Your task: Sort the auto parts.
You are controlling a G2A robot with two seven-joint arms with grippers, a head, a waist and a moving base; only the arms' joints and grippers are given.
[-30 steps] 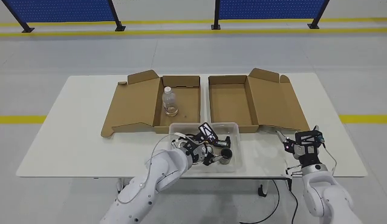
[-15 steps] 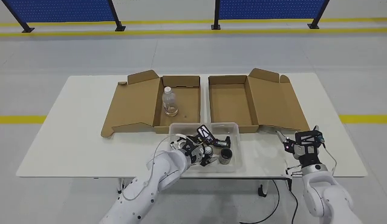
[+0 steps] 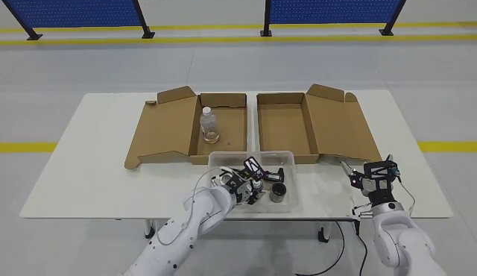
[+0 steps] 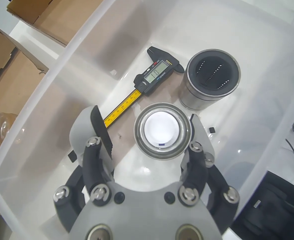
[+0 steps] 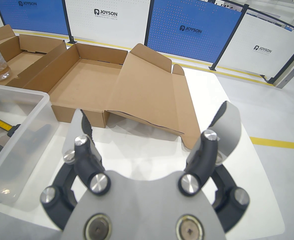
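The metal ring [image 4: 162, 131] sits flat on the floor of the clear bin [image 4: 106, 26], open side up with a white centre showing. The left hand [image 4: 144, 119] reaches at a slant down into the bin with its fingers spread to either side of the ring. One finger [image 4: 198, 131] is right at the rim, though I cannot tell if it touches. The other finger [image 4: 100, 126] stands apart from it, so nothing is gripped. The left forearm slants in over the bin's near wall, with the wrist bent downward.

Just beyond the ring in the bin, a steel cylinder bearing [image 4: 212, 76] stands upright. Beside it a digital caliper [image 4: 157, 74] lies flat, its yellow scale running under the spread finger.

The right hand [image 5: 154, 116] hovers above the white surface [image 3: 89, 164] off the bin's right-arm side, well apart from it. Its fingers are spread wide and hold nothing.

Behind the bin lie two open cardboard boxes. The box on the left-arm side [image 3: 227, 130] holds an upright bottle [image 3: 209, 124], and the other box [image 3: 282, 127] lies just beside it.
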